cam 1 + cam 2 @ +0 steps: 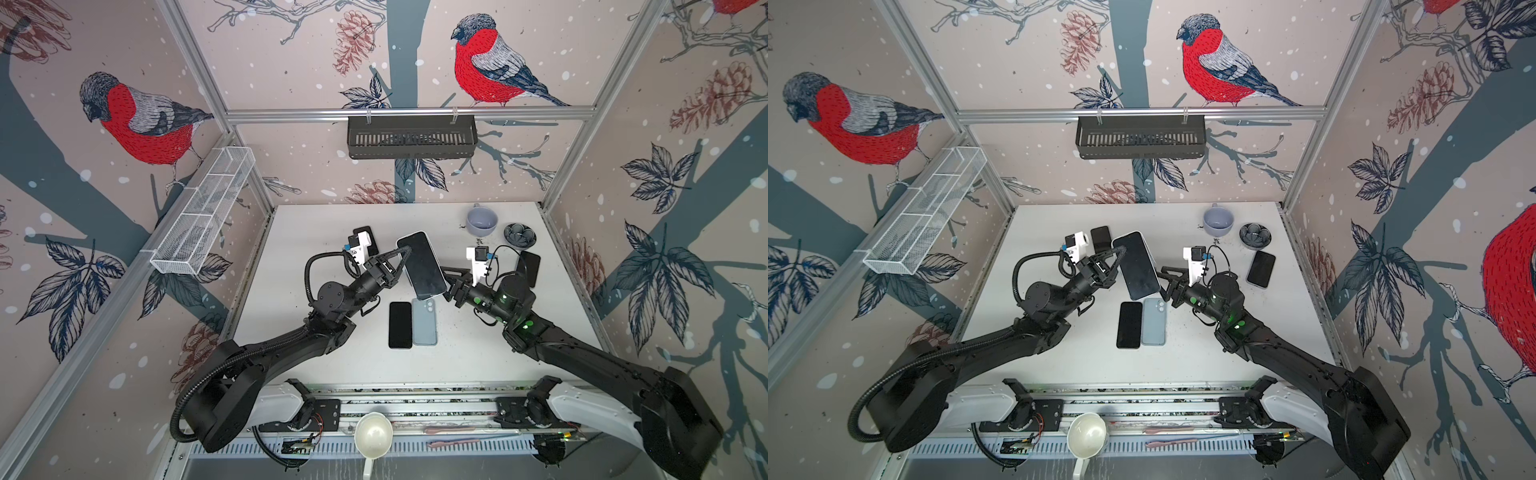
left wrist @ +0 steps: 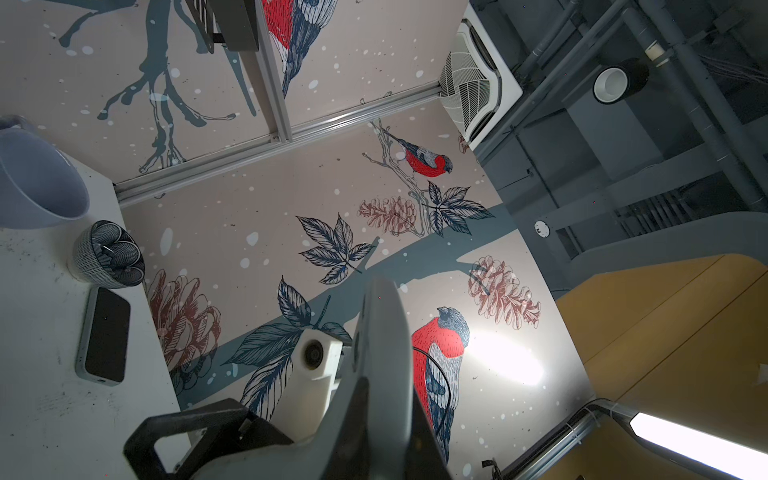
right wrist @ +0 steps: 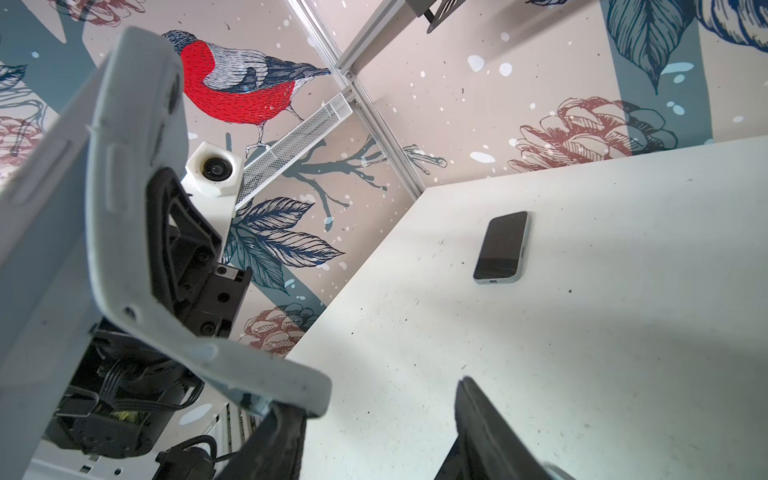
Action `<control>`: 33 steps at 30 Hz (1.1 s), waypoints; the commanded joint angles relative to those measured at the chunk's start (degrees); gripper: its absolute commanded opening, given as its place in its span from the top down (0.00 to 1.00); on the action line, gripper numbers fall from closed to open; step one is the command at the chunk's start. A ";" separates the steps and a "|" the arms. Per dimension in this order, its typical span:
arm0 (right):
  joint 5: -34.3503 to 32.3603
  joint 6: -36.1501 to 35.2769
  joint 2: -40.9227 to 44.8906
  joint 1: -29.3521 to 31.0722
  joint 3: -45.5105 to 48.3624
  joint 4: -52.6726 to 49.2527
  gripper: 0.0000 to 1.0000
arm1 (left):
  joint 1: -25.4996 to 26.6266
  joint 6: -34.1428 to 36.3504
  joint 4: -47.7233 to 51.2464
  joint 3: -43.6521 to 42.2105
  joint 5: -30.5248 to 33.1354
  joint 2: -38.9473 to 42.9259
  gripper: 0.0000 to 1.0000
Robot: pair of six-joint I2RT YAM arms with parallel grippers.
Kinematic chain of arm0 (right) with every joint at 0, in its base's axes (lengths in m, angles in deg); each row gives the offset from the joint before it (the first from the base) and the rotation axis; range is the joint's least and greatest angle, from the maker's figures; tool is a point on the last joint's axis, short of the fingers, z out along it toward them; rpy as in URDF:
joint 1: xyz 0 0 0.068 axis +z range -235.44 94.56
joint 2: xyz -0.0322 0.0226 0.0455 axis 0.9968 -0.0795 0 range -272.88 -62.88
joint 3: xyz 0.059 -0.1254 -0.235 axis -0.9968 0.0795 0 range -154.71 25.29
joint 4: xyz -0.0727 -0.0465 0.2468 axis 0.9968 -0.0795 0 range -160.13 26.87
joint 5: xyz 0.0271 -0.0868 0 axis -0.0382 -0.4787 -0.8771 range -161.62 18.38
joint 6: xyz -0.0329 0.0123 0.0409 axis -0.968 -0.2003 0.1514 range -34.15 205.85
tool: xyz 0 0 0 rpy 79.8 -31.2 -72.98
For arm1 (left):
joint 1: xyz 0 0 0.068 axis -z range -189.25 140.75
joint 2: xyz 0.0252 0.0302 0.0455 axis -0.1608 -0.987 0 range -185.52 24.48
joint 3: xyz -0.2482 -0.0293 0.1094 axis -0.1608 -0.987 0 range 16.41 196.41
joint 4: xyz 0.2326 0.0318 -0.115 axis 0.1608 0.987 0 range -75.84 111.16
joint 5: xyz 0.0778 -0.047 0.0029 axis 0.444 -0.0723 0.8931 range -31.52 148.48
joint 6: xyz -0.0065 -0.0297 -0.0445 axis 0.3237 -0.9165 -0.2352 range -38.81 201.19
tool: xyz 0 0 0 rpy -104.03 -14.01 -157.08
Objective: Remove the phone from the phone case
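Note:
A phone (image 1: 422, 266) (image 1: 1136, 266) with a dark screen sits in a pale grey phone case and is held tilted in the air above the table's middle. My left gripper (image 1: 404, 250) (image 1: 1120, 250) (image 2: 389, 386) is shut on the case's upper left edge (image 2: 380, 328). My right gripper (image 1: 448, 283) (image 1: 1163, 277) (image 3: 378, 399) stands open at the lower right corner. That corner of the case (image 3: 291, 384) rests against one finger (image 3: 270, 449). The other finger (image 3: 478, 419) is apart, with nothing between the two.
On the white table (image 1: 478, 353) below lie a black phone (image 1: 400, 325) and a blue-grey one, back up (image 1: 424, 322). Another cased phone (image 1: 528, 268) (image 2: 104, 336) lies right; a further one (image 1: 368, 237) (image 3: 503, 247) lies back left. A mug (image 1: 481, 219) and small bowl (image 1: 519, 235) stand back right.

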 commanded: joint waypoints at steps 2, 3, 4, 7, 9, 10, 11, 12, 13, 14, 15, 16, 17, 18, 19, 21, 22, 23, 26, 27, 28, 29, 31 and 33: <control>6.06 2.58 -0.04 -0.89 1.34 7.45 0.46 | 0.16 -1.55 -5.67 0.37 -3.22 -0.37 1.00; 7.27 3.18 -0.12 -1.07 1.79 8.72 0.47 | 0.20 -1.51 -5.49 0.38 -3.22 -0.55 1.00; 8.52 3.78 -0.13 -1.25 2.25 9.95 0.48 | 0.16 -1.35 -5.43 0.39 -3.22 -0.72 1.00; 11.40 4.73 -0.06 -1.51 2.98 11.99 0.49 | 0.12 -1.17 -5.44 0.32 -2.95 -1.51 1.00; 12.43 4.95 0.06 -1.63 3.16 12.08 0.50 | 0.10 -1.21 -6.14 0.31 -2.96 -2.35 1.00; 13.04 4.79 0.04 -1.72 3.08 11.62 0.51 | 0.10 -1.48 -6.84 0.42 -3.04 -3.02 1.00; 13.69 4.71 0.16 -1.71 3.08 11.62 0.55 | 0.10 -1.65 -7.32 0.40 -2.98 -3.49 1.00; 14.04 4.67 0.36 -1.71 3.33 11.49 0.59 | 0.13 -1.86 -7.85 0.32 -2.89 -3.99 1.00; 13.93 4.67 0.73 -1.77 3.57 11.24 0.63 | 0.07 -1.91 -8.15 0.28 -2.83 -4.39 1.00; 13.81 4.76 1.08 -1.89 3.91 11.18 0.66 | -0.02 -1.98 -8.24 0.30 -2.78 -4.70 1.00; 13.92 5.01 1.56 -2.18 4.34 11.18 0.69 | -0.15 -1.99 -8.32 0.26 -2.78 -4.90 1.00; 14.03 5.38 2.07 -2.54 4.76 11.16 0.72 | -0.36 -2.03 -8.46 0.20 -2.74 -5.14 1.00; 14.24 5.82 2.50 -2.87 5.09 11.18 0.76 | -0.62 -2.04 -8.59 0.08 -2.78 -5.32 1.00; 14.76 6.45 2.91 -3.26 5.45 11.55 0.79 | -1.00 -2.16 -8.84 -0.10 -2.87 -5.45 1.00; 15.27 7.29 3.35 -3.61 5.90 12.05 0.82 | -1.34 -2.18 -8.94 -0.37 -2.91 -5.60 1.00; 15.89 8.67 4.14 -3.90 6.28 11.97 0.89 | -2.10 -2.10 -8.98 -0.73 -3.12 -5.90 1.00; 15.93 9.51 4.59 -3.99 6.49 11.82 0.93 | -2.47 -1.73 -8.51 -0.69 -3.60 -6.12 1.00; 15.90 10.39 5.04 -4.07 6.67 11.58 0.97 | -2.62 -1.28 -7.71 -0.55 -3.94 -6.35 1.00; 14.95 13.61 6.72 -4.17 7.45 11.14 0.99 | -2.88 1.62 -2.67 0.40 -4.45 -7.02 0.80; 13.96 14.25 7.39 -4.17 7.49 9.53 1.00 | -2.90 2.97 -0.19 0.86 -4.29 -7.38 0.70; 12.66 14.74 7.96 -4.30 7.26 6.64 1.00 | -2.88 4.31 2.44 1.51 -4.49 -7.69 0.55; 11.27 15.03 8.20 -4.47 6.97 3.71 1.00 | -2.88 5.51 4.74 2.13 -4.62 -7.96 0.45; 10.21 16.11 8.51 -5.36 7.00 -0.23 1.00 | -2.93 8.65 10.40 3.70 -4.50 -8.20 0.27; 9.90 16.96 8.89 -6.75 7.59 -2.62 1.00 | -2.88 12.23 16.82 5.55 -3.55 -7.74 0.16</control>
